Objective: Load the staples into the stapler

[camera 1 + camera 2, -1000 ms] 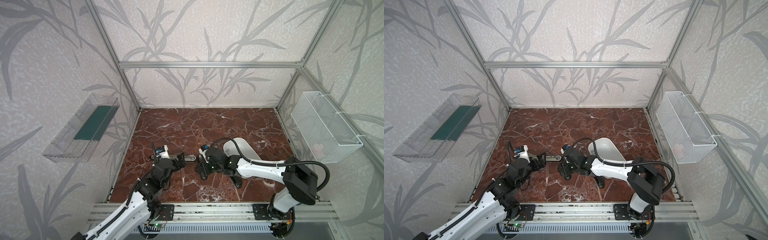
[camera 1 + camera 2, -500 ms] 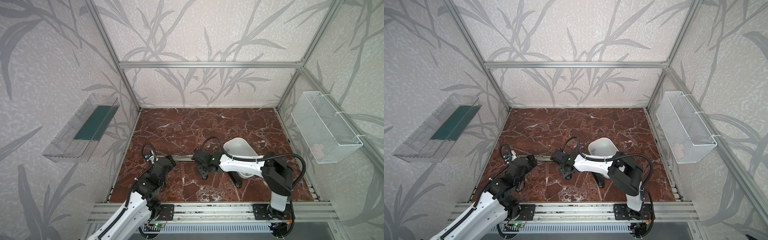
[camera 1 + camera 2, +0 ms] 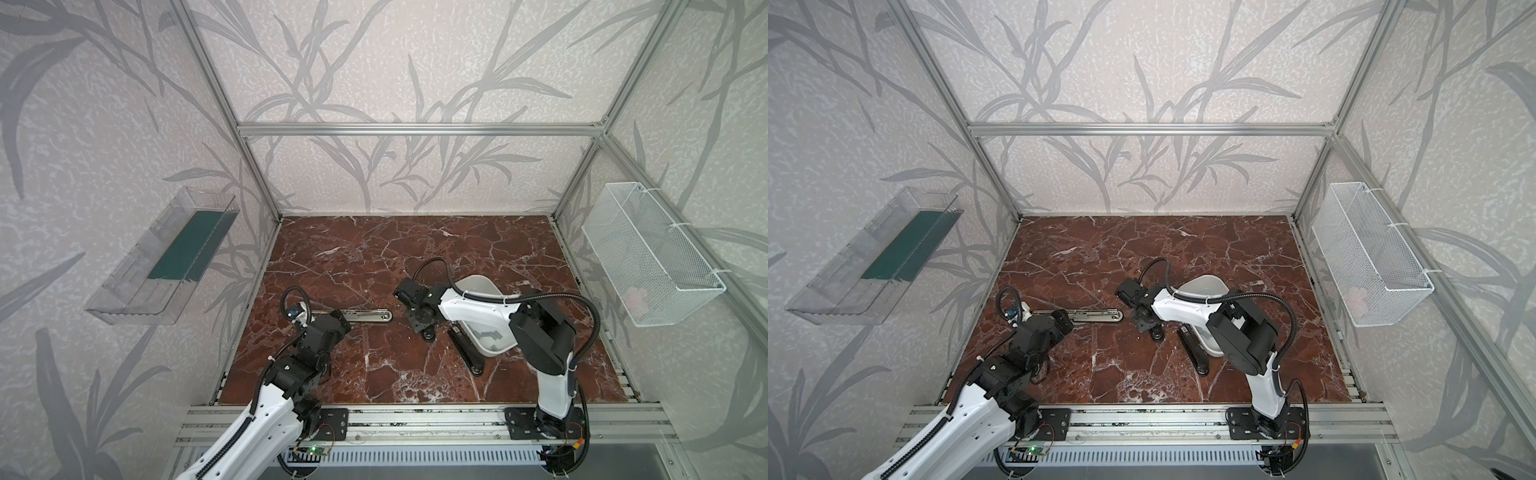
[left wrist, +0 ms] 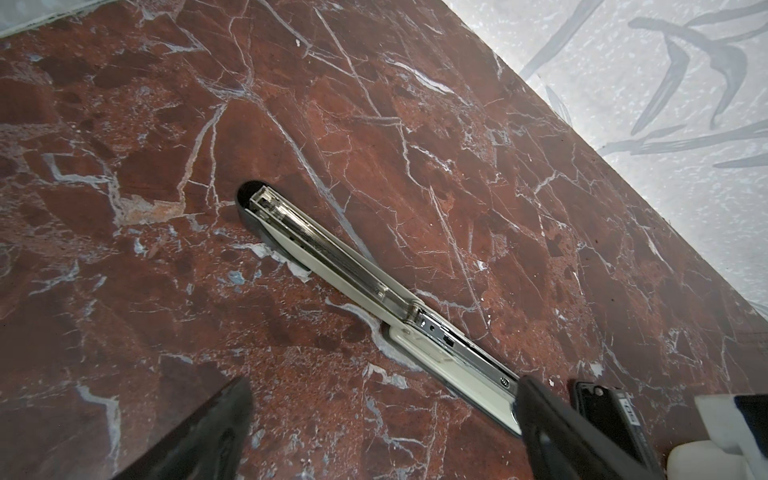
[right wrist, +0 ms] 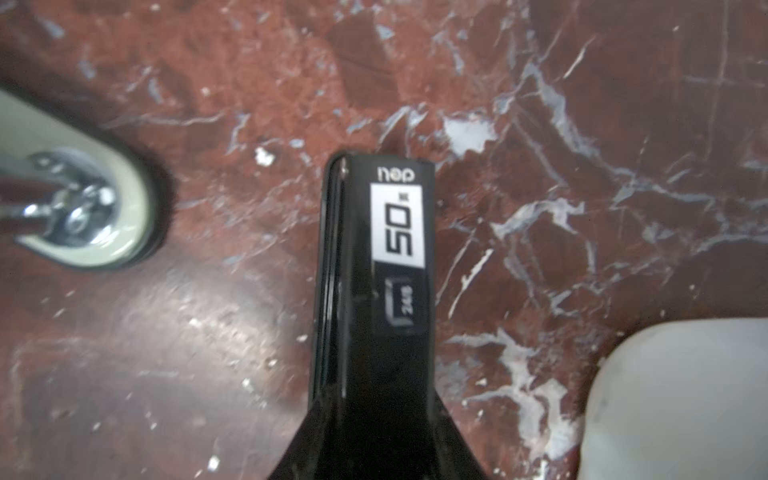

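Seemingly the staples (image 3: 489,336) are lying in the bin (image 3: 478,286) near the right gripper (image 3: 426,331), whose fingers' state I cannot tell, while the left gripper (image 4: 384,384) is holding its fingers wide apart at the stapler (image 4: 332,255); light, brittle strips, they are probably wanting a gentle pinch across the long edges.

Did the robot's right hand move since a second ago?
Yes. In a top view the right gripper has drawn away from the tip of the open stapler, sideways toward the white bowl.
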Robot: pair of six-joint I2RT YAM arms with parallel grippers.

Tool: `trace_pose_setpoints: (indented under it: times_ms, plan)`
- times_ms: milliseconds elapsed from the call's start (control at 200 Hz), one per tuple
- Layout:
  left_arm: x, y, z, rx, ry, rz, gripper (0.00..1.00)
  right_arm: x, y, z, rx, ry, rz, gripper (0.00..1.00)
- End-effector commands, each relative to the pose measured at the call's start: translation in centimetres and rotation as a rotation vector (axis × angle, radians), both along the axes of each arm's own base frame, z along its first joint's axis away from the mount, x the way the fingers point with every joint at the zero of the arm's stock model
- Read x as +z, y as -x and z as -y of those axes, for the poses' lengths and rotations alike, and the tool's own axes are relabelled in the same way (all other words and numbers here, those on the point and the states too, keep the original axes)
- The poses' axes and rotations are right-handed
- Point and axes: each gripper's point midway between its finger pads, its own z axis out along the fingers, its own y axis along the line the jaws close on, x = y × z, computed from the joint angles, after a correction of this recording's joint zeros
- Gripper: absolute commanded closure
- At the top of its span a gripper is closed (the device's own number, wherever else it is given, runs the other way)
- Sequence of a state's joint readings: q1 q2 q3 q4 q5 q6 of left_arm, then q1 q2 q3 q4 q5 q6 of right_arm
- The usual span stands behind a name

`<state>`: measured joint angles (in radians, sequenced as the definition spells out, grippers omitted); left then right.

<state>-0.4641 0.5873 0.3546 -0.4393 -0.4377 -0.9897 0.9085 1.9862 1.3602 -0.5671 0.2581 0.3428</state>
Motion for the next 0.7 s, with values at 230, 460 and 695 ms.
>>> trace_pose_setpoints:
  times_ms: [230, 460, 695]
  plan:
    - [0.4, 0.9, -2.6, 0.14, -0.015, -0.055, 0.01, 3.1, -4.2, -0.3, 0.037, 0.002, 0.096, 0.57]
    - [0.6, 1.2, -4.1, 0.209, 0.079, -0.035, 0.01, 8.8, -1.8, -7.5, 0.346, -0.286, 0.157, 0.41]
    - [-0.7, 0.7, -4.2, 0.228, 0.148, -0.058, 0.01, 6.6, 0.6, -13.9, 0.55, -0.373, 0.089, 0.37]
